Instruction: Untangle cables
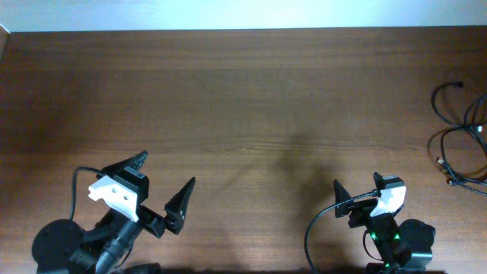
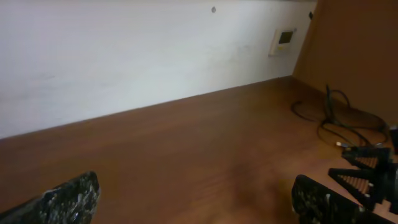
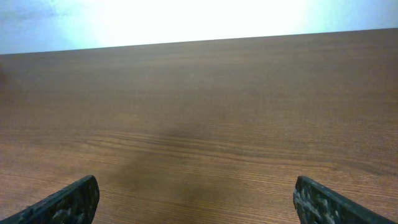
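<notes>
Moving the left arm with both sets of jaws apart and empty, far from the cables (image 1: 459,131) looped at the worktop's (image 1: 243,99) right edge; risks cinching the tangle or dragging them overboard by tugging one strand.

Thin black cables (image 1: 461,137) (loosely looped) lie at table's right edge.

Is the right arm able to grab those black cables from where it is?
Probably yes: only bare table lies between the open right gripper and the cables, though it's a stretch.
</notes>
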{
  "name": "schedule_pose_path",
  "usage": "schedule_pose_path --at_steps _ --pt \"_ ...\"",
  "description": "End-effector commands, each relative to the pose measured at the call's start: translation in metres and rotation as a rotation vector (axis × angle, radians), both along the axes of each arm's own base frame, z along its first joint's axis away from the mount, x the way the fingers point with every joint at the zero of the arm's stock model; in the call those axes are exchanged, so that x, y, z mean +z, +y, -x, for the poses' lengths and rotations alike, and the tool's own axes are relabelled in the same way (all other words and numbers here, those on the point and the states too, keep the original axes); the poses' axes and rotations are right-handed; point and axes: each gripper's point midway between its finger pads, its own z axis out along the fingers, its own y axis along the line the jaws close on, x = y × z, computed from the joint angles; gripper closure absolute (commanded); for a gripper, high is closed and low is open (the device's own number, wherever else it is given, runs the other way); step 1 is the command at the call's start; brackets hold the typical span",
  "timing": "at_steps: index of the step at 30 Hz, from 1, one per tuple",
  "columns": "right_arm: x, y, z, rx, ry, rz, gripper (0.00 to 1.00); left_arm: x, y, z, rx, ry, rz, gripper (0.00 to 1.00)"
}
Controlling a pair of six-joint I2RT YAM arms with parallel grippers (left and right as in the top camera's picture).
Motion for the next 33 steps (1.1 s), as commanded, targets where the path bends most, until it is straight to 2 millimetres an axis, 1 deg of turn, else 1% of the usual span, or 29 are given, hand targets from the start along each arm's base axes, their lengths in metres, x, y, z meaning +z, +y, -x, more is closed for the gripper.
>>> schedule_pose_path --at_steps 1,2,4,6,8,10,12,14,16,19,20,23,24,27,28,31,33 --pt "-0.002 0.001 0.000 0.001 -0.003 -0.002 0.01 -0.009 -0.003 0.003 -0.015 0.051 0.029 0.01" --pt "-0.002 0.001 0.000 0.001 -0.003 -0.002 0.01 -0.014 0.000 0.002 0.003 0.053 -0.008 0.01" --pt "-0.002 0.001 0.000 0.001 -0.003 -0.002 0.01 -0.025 0.000 0.002 -0.028 0.015 -0.125 0.01" --pt "-0.002 0.001 0.000 0.001 -0.003 -0.002 0.01 -0.037 0.001 -0.002 -0.040 0.020 -0.159 0.01" --pt "-0.002 0.001 0.000 0.001 -0.003 -0.002 0.01 -0.050 -0.001 -0.009 -0.063 0.018 -0.158 0.01" --pt "-0.002 0.001 0.000 0.001 -0.003 -0.002 0.01 -0.061 -0.014 -0.018 -0.156 -0.049 -0.136 0.01" --pt "-0.002 0.001 0.000 0.000 -0.003 -0.002 0.01 -0.072 -0.026 -0.019 -0.253 -0.106 -0.115 0.01" --pt "-0.002 0.001 0.000 0.001 -0.003 -0.002 0.01 -0.075 -0.037 -0.018 -0.350 -0.216 -0.117 0.01" --pt "-0.002 0.001 0.000 0.001 -0.003 -0.002 0.01 -0.076 -0.044 -0.015 -0.398 -0.321 -0.139 0.01" --pt "-0.002 0.001 0.000 0.001 -0.003 -0.002 0.01 -0.075 -0.045 -0.014 -0.345 -0.448 -0.181 0.01" --pt "-0.002 0.001 0.000 0.000 -0.003 -0.002 0.01 -0.075 -0.043 -0.015 -0.304 -0.475 -0.190 0.01" --pt "-0.002 0.001 0.000 0.001 -0.003 -0.002 0.01 -0.079 -0.022 -0.025 -0.104 -0.517 -0.205 0.01" --pt "-0.002 0.001 0.000 0.001 -0.003 -0.002 0.01 -0.083 -0.012 -0.028 -0.026 -0.525 -0.209 0.01" --pt "-0.002 0.001 0.000 0.001 -0.003 -0.002 0.01 -0.104 0.014 -0.038 0.143 -0.485 -0.179 0.01" --pt "-0.002 0.001 0.000 0.001 -0.003 -0.002 0.01 -0.110 0.028 -0.043 0.228 -0.454 -0.139 0.01" --pt "-0.002 0.001 0.000 0.001 -0.003 -0.002 0.01 -0.115 0.057 -0.049 0.403 -0.436 -0.115 0.01" --pt "-0.002 0.001 0.000 0.000 -0.003 -0.002 0.01 -0.117 0.068 -0.050 0.471 -0.422 -0.118 0.01"
